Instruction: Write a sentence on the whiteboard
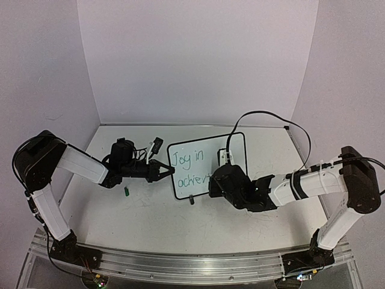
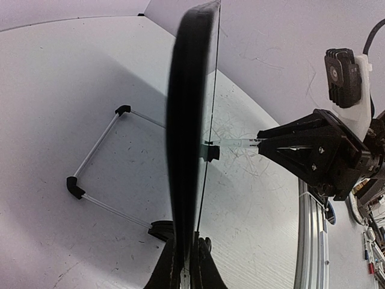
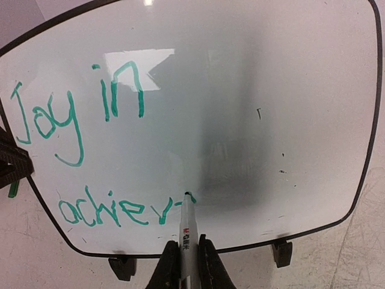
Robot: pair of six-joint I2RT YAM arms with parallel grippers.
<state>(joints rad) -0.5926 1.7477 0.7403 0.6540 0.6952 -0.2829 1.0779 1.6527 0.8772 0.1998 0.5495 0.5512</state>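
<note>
White tabletop [image 1: 144, 211] with pale lilac walls on the left, far and right sides fills my overhead feed. On the left, my left gripper [image 2: 186, 266] is pinching the left edge of the small rectangular white whiteboard with a thin black rounded border [image 1: 210, 150]. Its wrist view looks along the board edge-on, with a finger pressed on each face. A tiny green object [image 1: 127, 191] lies on the table just near of that gripper. The board stands at the middle of the table on two black clip feet, its face towards my arms. Thin green handwritten sentence [image 3: 107, 102] reads "Joy in" on the upper line and "achiev" below. On the right, my right gripper [image 3: 185, 256] is closed around a slim grey-white marker pen [image 3: 186, 226], whose dark tip touches the board just after the last green stroke
</note>
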